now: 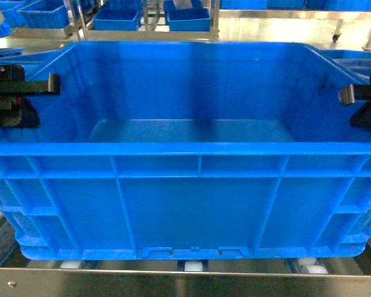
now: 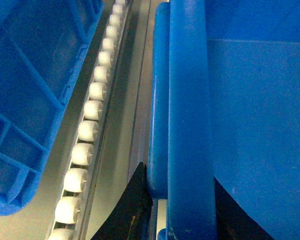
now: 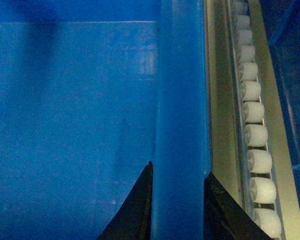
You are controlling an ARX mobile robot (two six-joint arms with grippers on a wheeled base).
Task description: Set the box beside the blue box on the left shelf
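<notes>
The box (image 1: pixel 185 204), a large bright-blue open crate, fills the head view, and its inside is bare. Its base lies just over the white rollers (image 1: pixel 193 266) behind the left shelf's metal front bar (image 1: pixel 185 283); I cannot tell whether it touches them. My left gripper (image 1: pixel 52 84) is shut on the box's left rim (image 2: pixel 190 115), one finger (image 2: pixel 137 200) outside the wall and one inside. My right gripper (image 1: pixel 349 94) is shut on the right rim (image 3: pixel 182 100) in the same way. The blue box (image 2: pixel 25 100) stands left of a roller rail (image 2: pixel 90 120), apart from mine.
Another dark blue crate (image 3: pixel 290 75) stands right of a roller rail (image 3: pixel 255 125) on the box's right side. Several blue crates (image 1: pixel 117 18) sit on racks far behind. Metal rails run lengthwise on both sides of the box.
</notes>
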